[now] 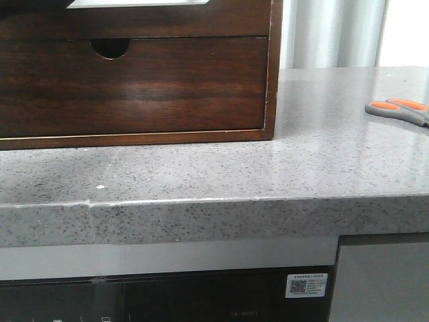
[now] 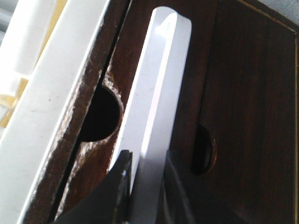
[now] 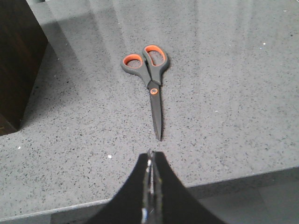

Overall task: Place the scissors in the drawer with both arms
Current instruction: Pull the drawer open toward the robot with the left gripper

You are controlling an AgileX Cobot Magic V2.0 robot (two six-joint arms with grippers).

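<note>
The scissors (image 1: 401,111) lie flat on the speckled grey countertop at the far right of the front view, grey handles with orange lining. In the right wrist view the scissors (image 3: 152,88) point their blade tip at my right gripper (image 3: 152,156), which is shut and empty, hanging a short way off the tip over the counter's edge. The drawer (image 1: 167,20) is the plain dark front above the notched one. In the left wrist view my left gripper (image 2: 147,158) has its fingers on either side of the drawer's whitish top strip (image 2: 159,93), closed on it. My left gripper shows in part at the top left of the front view.
The dark wooden cabinet (image 1: 269,80) stands at the back left of the countertop (image 1: 201,168); its lower drawer front has a semicircular notch (image 1: 109,47). The cabinet's corner (image 3: 18,60) is well to the left of the scissors. The counter's front edge (image 1: 214,201) overhangs an appliance with a white sticker (image 1: 306,285).
</note>
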